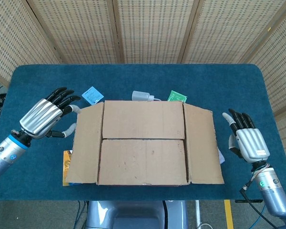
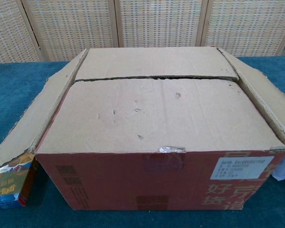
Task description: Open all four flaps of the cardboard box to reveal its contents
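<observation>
The cardboard box (image 1: pixel 143 143) stands mid-table, filling the chest view as the box (image 2: pixel 161 142). Its left flap (image 1: pixel 85 143) and right flap (image 1: pixel 202 145) are folded outward. The far flap (image 1: pixel 143 119) and near flap (image 1: pixel 143 161) lie flat and cover the contents. My left hand (image 1: pixel 44 115) hovers left of the box with its fingers spread, apart from the left flap and holding nothing. Off to the box's right is my right hand (image 1: pixel 248 140), fingers apart, holding nothing. Neither hand shows in the chest view.
A small yellow and blue packet (image 1: pixel 66 167) lies partly under the left flap, seen as the packet (image 2: pixel 9 185) in the chest view. Behind the box lie a blue packet (image 1: pixel 92 94), a white bottle (image 1: pixel 142 96) and a green packet (image 1: pixel 176 97). Something white (image 1: pixel 220 155) pokes out under the right flap.
</observation>
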